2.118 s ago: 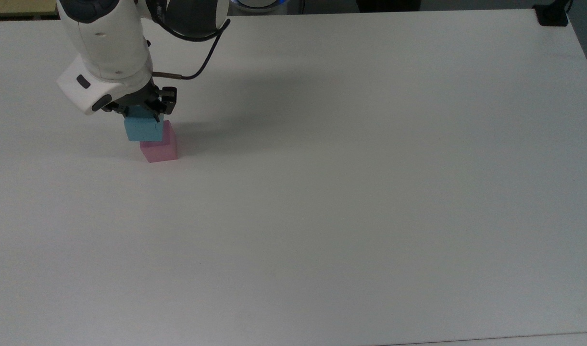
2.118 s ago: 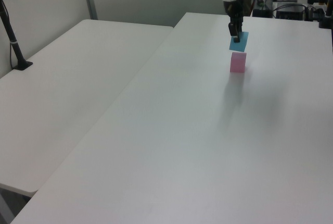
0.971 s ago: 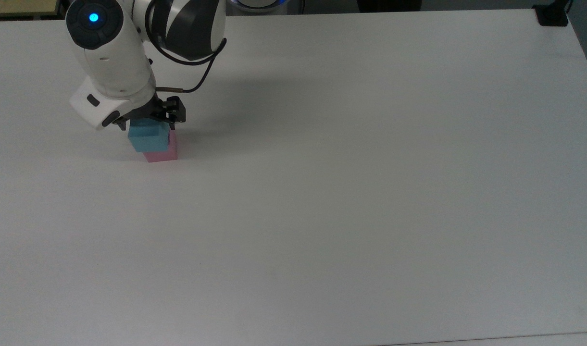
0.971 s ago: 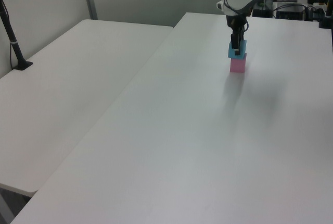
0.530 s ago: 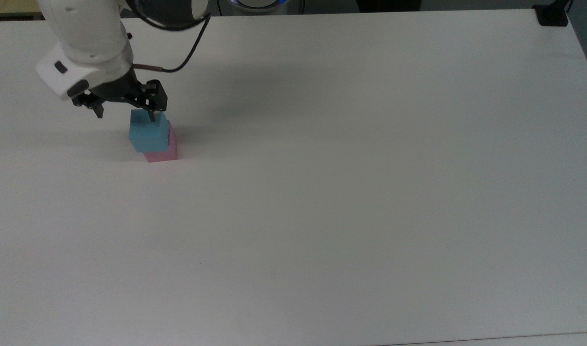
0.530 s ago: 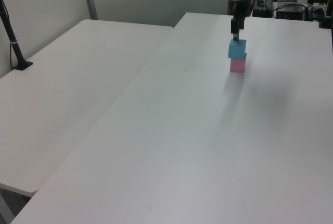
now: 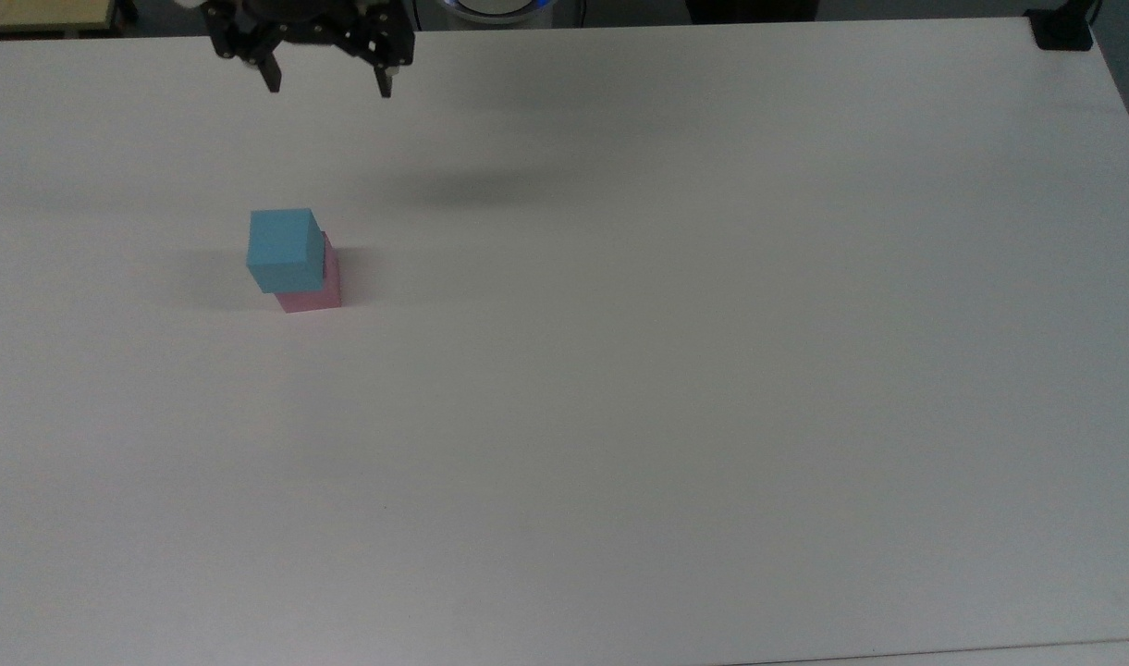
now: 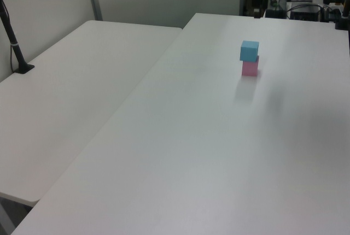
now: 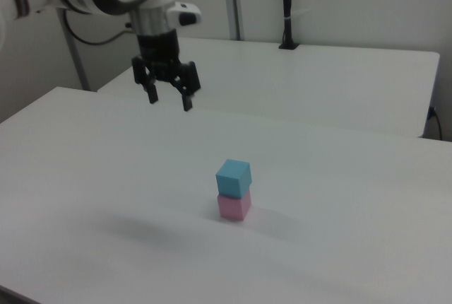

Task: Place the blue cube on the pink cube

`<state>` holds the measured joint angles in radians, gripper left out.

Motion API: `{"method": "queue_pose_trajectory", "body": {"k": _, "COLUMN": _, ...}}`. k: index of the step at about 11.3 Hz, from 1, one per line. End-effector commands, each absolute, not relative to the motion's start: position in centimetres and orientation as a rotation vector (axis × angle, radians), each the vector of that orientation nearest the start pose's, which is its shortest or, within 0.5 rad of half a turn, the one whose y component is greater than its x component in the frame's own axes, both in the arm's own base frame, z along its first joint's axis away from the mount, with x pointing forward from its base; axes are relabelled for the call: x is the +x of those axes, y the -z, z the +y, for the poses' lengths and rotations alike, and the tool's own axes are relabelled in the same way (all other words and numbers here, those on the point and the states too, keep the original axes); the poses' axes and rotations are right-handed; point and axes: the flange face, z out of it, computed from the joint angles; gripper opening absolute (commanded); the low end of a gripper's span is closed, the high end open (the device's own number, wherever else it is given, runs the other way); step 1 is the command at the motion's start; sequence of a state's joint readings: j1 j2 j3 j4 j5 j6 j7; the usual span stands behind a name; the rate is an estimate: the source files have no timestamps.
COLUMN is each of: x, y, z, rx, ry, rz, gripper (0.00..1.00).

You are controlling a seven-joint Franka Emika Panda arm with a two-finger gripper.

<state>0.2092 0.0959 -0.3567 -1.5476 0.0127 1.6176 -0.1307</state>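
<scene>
On the white worktop (image 7: 675, 351) the blue cube (image 7: 284, 250) sits right on top of the pink cube (image 7: 311, 291). The two are touching and make a little tower of two. The blue one is not lined up neatly: in the top view it hangs over a bit toward the top view's left, so a strip of pink peeks out on the other side. In the right view the blue cube (image 9: 234, 177) looks turned a little on the pink cube (image 9: 234, 206), though it is hard to be sure from here. In the left view the blue cube (image 8: 249, 50) and pink cube (image 8: 250, 67) stand toward the far end of the worktop.

High above, and well apart from the tower, hangs the gripper (image 9: 169, 99). Its two black fingers (image 9: 187, 103) point down with a wide gap between them, and nothing is held. In the top view the gripper (image 7: 327, 81) is at the far edge of the worktop. A soft shadow lies on the worktop between it and the cubes.

A second white table (image 8: 65, 98) stands beside the worktop, with a black pole (image 8: 13, 41) fixed to its edge.
</scene>
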Motion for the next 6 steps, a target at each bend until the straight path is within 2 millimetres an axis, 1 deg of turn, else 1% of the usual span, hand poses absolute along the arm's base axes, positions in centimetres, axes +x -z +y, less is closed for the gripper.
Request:
{"method": "queue_pose_trajectory", "body": {"k": 1, "x": 55.5, "y": -62.1, "z": -4.8, "rx": -3.146, "ry": 0.026, "rz": 0.127, "gripper": 1.00}}
{"method": "queue_pose_trajectory", "body": {"k": 2, "x": 55.2, "y": -62.2, "z": -3.9, "rx": -3.142, "ry": 0.026, "rz": 0.163, "gripper": 1.00}}
{"method": "queue_pose_trajectory", "body": {"k": 3, "x": 54.9, "y": -62.7, "z": -3.4, "rx": -3.140, "ry": 0.040, "rz": 0.161, "gripper": 1.00}}
{"method": "queue_pose_trajectory", "body": {"k": 6, "x": 55.1, "y": -62.5, "z": -3.1, "rx": -3.143, "ry": 0.041, "rz": 0.149, "gripper": 1.00}}
